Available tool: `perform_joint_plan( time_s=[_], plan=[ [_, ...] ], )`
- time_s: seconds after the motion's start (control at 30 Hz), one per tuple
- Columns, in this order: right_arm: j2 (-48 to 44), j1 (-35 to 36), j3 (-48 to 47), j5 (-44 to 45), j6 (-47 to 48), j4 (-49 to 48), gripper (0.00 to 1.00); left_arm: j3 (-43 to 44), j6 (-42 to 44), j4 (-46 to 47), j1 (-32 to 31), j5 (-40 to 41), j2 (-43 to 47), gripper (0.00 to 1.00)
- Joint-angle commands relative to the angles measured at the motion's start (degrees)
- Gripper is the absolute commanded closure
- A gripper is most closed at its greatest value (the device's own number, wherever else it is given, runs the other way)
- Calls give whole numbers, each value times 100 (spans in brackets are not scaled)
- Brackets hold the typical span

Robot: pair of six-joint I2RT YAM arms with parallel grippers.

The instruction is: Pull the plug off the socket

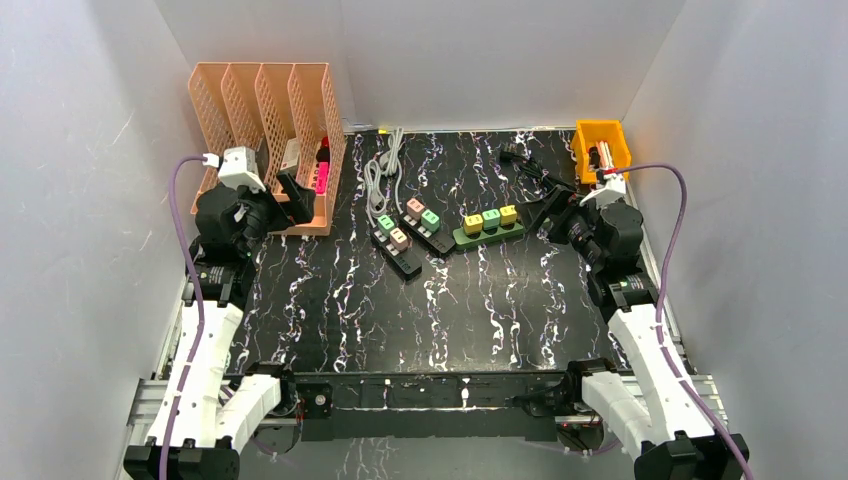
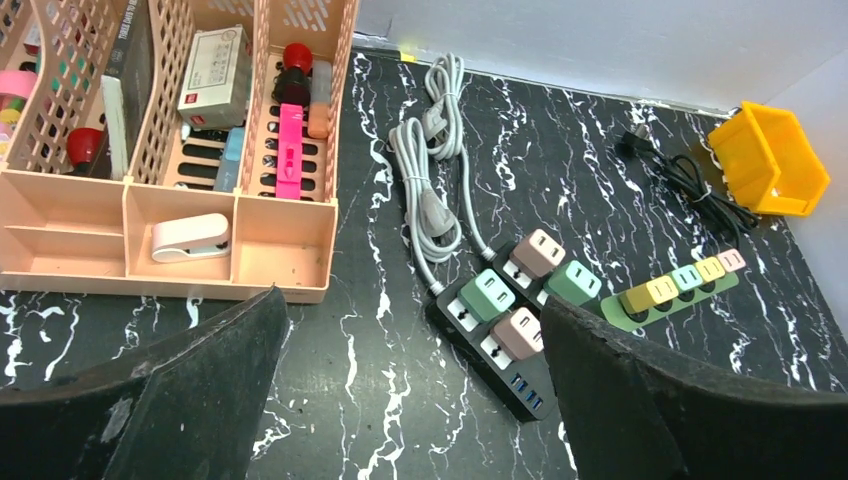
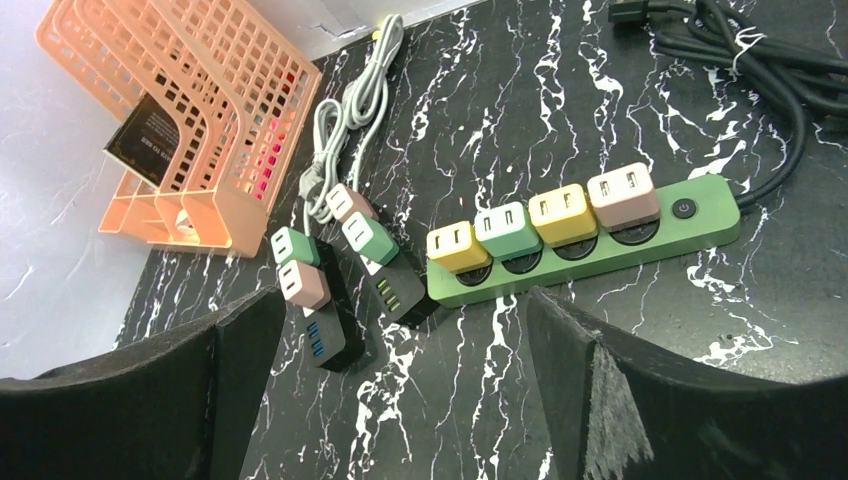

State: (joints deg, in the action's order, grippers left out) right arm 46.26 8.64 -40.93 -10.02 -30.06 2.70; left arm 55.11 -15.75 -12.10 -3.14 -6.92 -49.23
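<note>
Both arms hover at the table's sides with nothing held: the left gripper (image 2: 410, 335) and the right gripper (image 3: 400, 320) each stand spread wide. The task's things lie mid-table. A long green plastic power strip (image 3: 715, 224) on the right carries four cube-shaped plugs. Just left of it lie a near black power strip (image 3: 340, 350) and a far black power strip (image 3: 405, 285), with two cube plugs each. Which plug is meant cannot be told; the pale pink cube plug (image 3: 623, 195) at the green strip's right end looks nearest the right arm. In my judgement, one gripper should pin the strip flat while the other closes squarely on the plug's sides. The pull should go straight up, not sideways, lest the light strip lift or skid.
</note>
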Motion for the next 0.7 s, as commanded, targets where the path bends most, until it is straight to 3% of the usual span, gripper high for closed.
perform_joint_plan(
  time_s=[0.0, 0.13, 0.17, 0.27, 0.3, 0.5, 0.67],
  plan=[
    [105, -29, -261, -171, -89, -131, 2, -44, -352, 209, -21, -342, 196, 2],
    [459, 72, -246, -27, -119, -206, 2, -83, -191, 227, -24, -1623, 215, 2],
    [559, 133, -291, 1, -85, -197, 2, -84, 58, 218, -21, -2186, 187, 2],
    [802, 568, -489, 292, 268, -150, 2, 56, 1033, -170, -30, -4895, -123, 2],
    [867, 814, -537, 519, 405, -144, 2, 69, 1159, -189, -31, -5383, -191, 2],
    [1538, 2717, -931, 2145, 1406, -93, 2, -18, 805, 187, -29, -4820, -406, 2],
    [2465, 3755, -1290, 2691, 2124, 20, 3, -182, -48, 680, -34, -3776, -1240, 1]
  ],
)
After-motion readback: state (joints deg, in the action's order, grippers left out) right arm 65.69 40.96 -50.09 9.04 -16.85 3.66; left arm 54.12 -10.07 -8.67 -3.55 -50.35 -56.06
